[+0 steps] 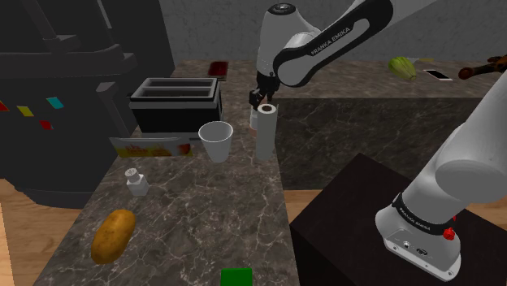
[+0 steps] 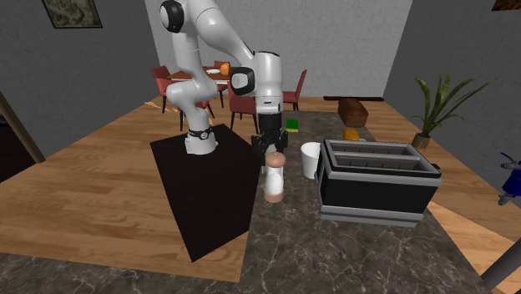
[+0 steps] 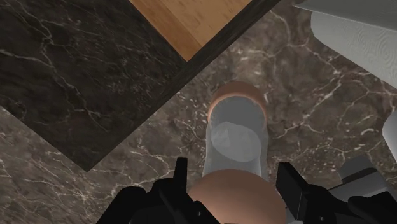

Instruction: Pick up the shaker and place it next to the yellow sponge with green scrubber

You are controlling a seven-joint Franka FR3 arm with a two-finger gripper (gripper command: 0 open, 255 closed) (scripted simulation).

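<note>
A tall shaker with a pale body and brownish cap and base stands upright on the dark marble counter, beside a white cup. My black gripper hangs straight above it, open. In the wrist view the shaker is seen from its cap down, and the fingers stand either side of the cap with small gaps, not clasping it. In the second exterior view the gripper sits just over the shaker. The sponge, green with a yellow edge, lies at the counter's other end.
A black toaster stands behind the cup, with a flat food box in front of it. A small white shaker and a brown potato lie toward the sponge end. The counter edge drops to wooden floor beside the tall shaker.
</note>
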